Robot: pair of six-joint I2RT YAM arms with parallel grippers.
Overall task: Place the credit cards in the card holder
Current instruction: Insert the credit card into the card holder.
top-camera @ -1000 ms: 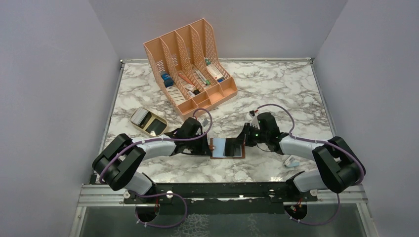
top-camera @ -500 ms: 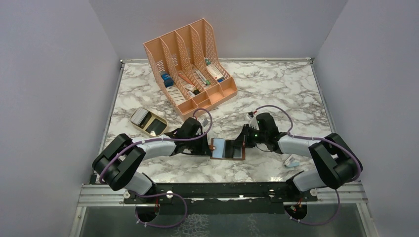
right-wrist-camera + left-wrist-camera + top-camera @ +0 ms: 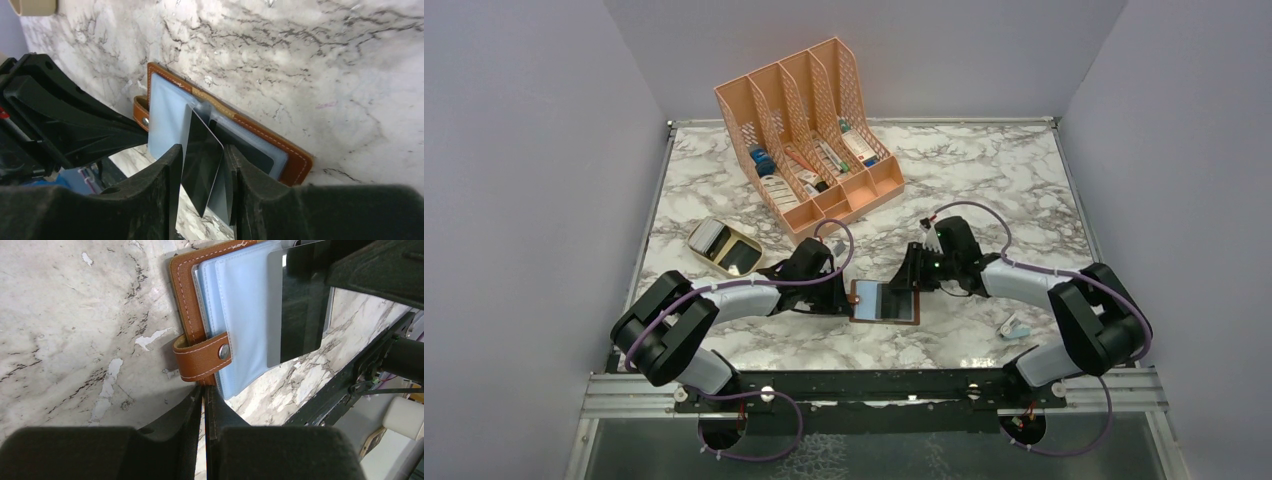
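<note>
Top view: card holder (image 3: 874, 300) lies open and flat on the marbled desk (image 3: 984, 190), near the front edge, between the two arms. Left pincer (image 3: 842, 298) at its left edge, right pincer (image 3: 911, 285) over its right half. Peach slotted organizer (image 3: 809, 130) at the back left; small tan box (image 3: 724, 247) behind the left arm.

Left wrist view: brown stitched cover, pale blue inner pockets showing. Snap tab (image 3: 202, 360) folded over the near edge. Left pincer jaws drawn almost together, tips nipping the brown edge just under the tab. A dark, glossy credit card (image 3: 300, 305) sits over the far side of the pockets.

Right wrist view: right pincer jaws stand apart, released. The card stands tilted and loose between them, not pressed by either finger. Its far edge meets the holder's pocket area; how deep it sits I cannot tell. The left arm's black fingers reach the tab from the left.
</note>
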